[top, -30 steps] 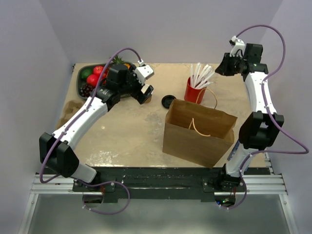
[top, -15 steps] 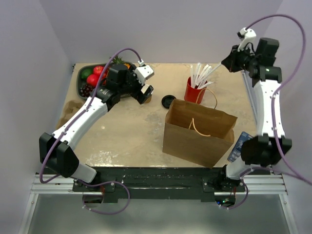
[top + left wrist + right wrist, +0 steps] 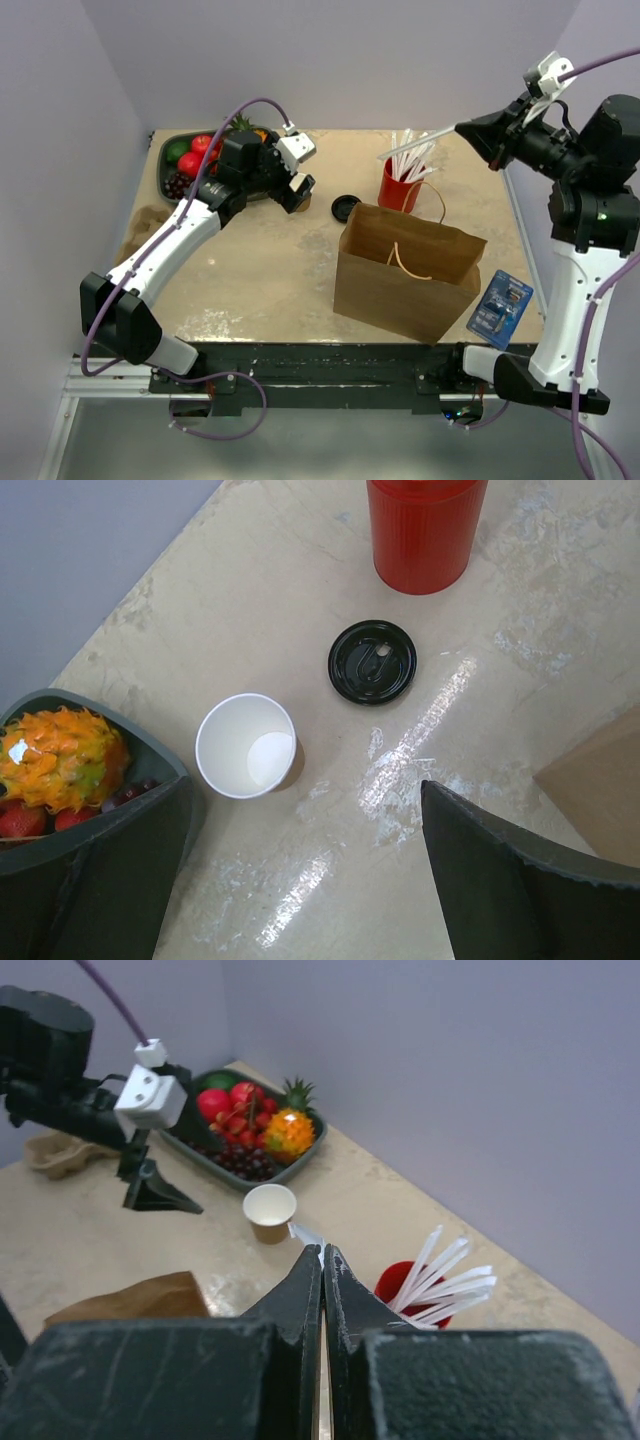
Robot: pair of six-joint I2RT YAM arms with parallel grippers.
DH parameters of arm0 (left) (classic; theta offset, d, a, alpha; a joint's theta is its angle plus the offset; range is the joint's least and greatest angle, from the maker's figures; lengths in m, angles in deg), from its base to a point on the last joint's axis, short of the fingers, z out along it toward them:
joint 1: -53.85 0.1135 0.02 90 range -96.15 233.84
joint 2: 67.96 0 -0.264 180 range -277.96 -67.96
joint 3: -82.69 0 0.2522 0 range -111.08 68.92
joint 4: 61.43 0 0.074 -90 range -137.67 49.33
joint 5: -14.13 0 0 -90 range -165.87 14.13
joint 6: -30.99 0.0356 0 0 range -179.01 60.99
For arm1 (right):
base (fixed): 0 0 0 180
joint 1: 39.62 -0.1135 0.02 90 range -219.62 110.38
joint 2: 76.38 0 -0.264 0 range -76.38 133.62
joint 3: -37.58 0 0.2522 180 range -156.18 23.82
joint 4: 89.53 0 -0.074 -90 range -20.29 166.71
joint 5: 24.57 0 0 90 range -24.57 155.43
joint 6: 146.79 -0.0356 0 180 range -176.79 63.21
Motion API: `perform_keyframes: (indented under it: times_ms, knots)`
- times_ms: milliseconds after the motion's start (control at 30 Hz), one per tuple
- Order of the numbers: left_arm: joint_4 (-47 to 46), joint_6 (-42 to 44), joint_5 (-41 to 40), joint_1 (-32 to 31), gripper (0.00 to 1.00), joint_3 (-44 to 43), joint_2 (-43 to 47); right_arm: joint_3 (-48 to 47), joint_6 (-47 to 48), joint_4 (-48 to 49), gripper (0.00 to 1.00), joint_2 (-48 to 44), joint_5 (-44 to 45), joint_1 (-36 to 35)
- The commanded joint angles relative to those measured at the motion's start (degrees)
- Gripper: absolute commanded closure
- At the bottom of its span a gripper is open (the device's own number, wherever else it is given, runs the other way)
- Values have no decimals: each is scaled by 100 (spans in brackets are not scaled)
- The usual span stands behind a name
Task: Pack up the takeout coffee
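Well: blue packet [image 3: 500, 306] print illegible; right jaws pinch white straw [image 3: 420, 142].

A straw [image 3: 420, 141] loses its end inside the right gripper [image 3: 463, 125] near the red cup [image 3: 399, 187]; leftward, the left gripper [image 3: 297, 172] mostly hides the paper cup [image 3: 246, 745].

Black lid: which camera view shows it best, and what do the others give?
The left wrist view: the black lid lies flat, fully visible from above with its sip hole showing, apart from the open paper cup. The top external view shows it only as a small dark disc. The right wrist view does not show it.
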Motion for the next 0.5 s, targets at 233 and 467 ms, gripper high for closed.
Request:
perform_keyframes:
  times_ms: [233,467]
  knots:
    - [-344,-88,111,37,0,-188,-22,-1345,624,-2919,100,-328,-836,5]
    - [-371,-106,129,37,0,-65,57,-1230,1001,-3754,100,-636,-855,5]
